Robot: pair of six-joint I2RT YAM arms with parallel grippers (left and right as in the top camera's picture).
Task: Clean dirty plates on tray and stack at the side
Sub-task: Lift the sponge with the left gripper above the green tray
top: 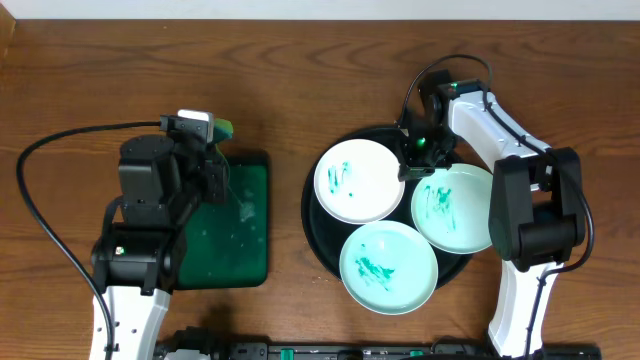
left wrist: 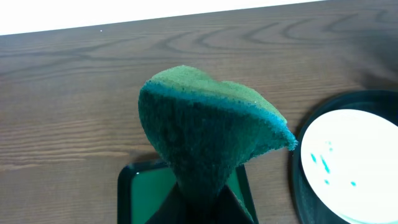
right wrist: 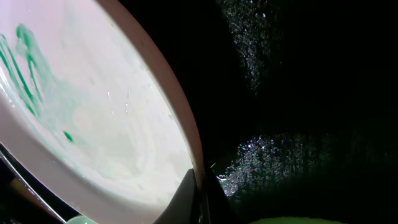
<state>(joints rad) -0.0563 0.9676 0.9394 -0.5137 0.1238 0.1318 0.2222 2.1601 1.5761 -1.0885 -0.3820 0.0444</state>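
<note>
Three small pale plates with teal smears lie on the round black tray [top: 318,222]: one at upper left [top: 358,180], one at right [top: 455,208], one at front [top: 388,266]. My right gripper [top: 412,166] is shut on the right rim of the upper-left plate [right wrist: 81,112]; its fingertips [right wrist: 200,190] pinch that rim over the wet black tray [right wrist: 298,93]. My left gripper [top: 216,140] is shut on a green sponge [left wrist: 205,130] and holds it above the far edge of the green rectangular tray [left wrist: 149,193]. The upper-left plate also shows in the left wrist view [left wrist: 354,168].
The green rectangular tray [top: 235,225] lies on the wooden table left of the black tray, with wet marks on it. A black cable [top: 40,200] loops at the far left. Bare wood separates the two trays.
</note>
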